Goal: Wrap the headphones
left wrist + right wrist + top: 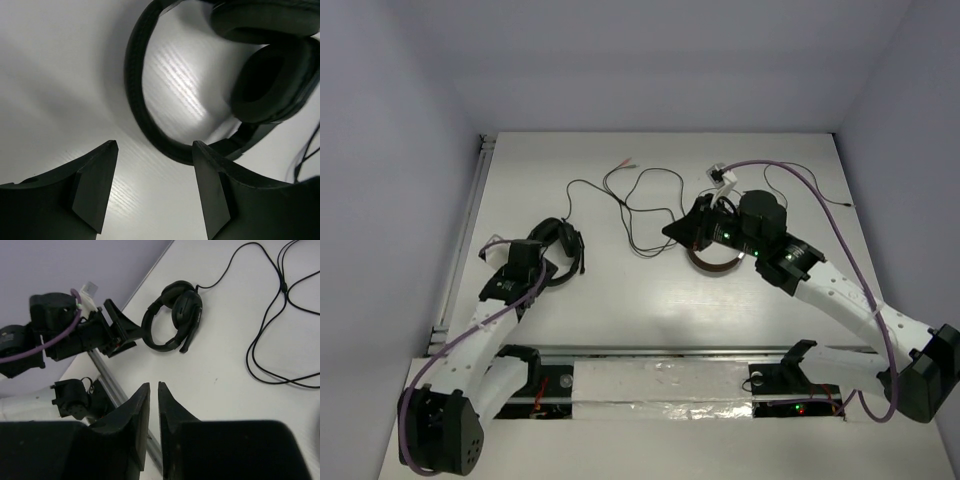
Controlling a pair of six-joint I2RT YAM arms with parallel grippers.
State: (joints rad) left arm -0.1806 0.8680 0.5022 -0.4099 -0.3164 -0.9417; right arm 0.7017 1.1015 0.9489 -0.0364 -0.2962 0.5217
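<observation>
Headphones [270, 85] just beyond the open, empty left tool [155, 144]

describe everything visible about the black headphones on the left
The headphones are all black, over-ear, with a padded headband and thick cushioned earcups of matte, leather-like look. They lie on the white table, left of centre, earcups close together. A thin black cable runs from them in loose loops toward the far side, unwrapped, ending in one reddish and one green plug. The left gripper points at the headband, jaws open, gripping nothing.
</observation>
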